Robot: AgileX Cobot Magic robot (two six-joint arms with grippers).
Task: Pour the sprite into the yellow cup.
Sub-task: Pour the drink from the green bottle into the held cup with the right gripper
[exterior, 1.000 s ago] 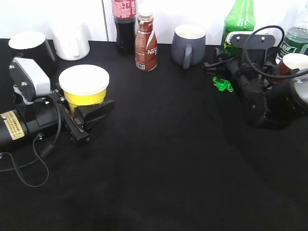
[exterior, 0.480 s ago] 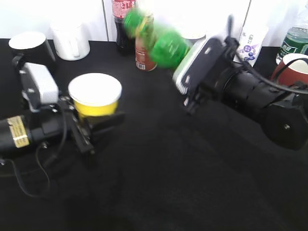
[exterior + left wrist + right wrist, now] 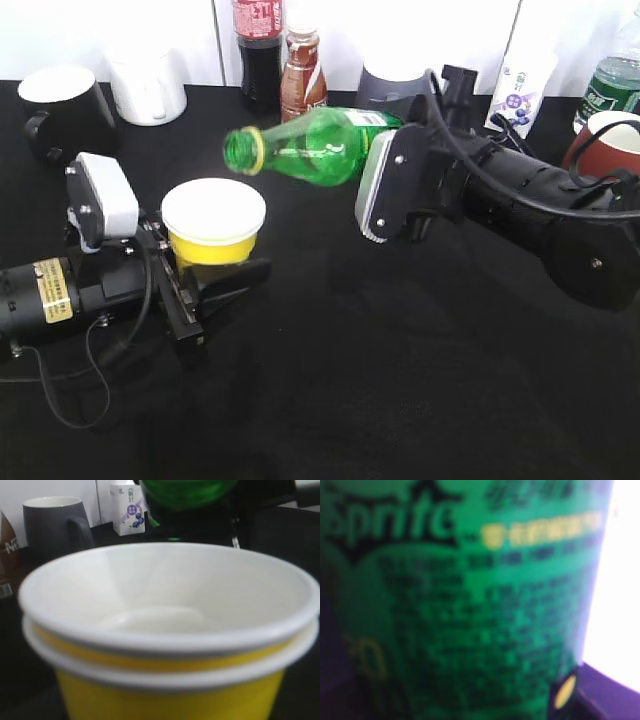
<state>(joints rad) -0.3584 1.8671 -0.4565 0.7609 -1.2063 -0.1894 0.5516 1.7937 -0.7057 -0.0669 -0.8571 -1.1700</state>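
The sprite, a translucent green bottle with a yellow neck ring, lies almost level in the air, its open mouth pointing left above and just behind the yellow cup. My right gripper is shut on its labelled body, which fills the right wrist view. My left gripper is shut on the yellow cup, which stands upright. The left wrist view shows the cup's white inside, with the green bottle above its far rim.
Along the back stand a black mug, a white mug, a dark cola bottle, a brown drink bottle, a grey mug, a small carton, a red mug and a water bottle.
My right gripper lifted the sprite from the back right, swung it left and tipped it level over the cup. My left gripper carried the cup through the air, rightward and toward the front.
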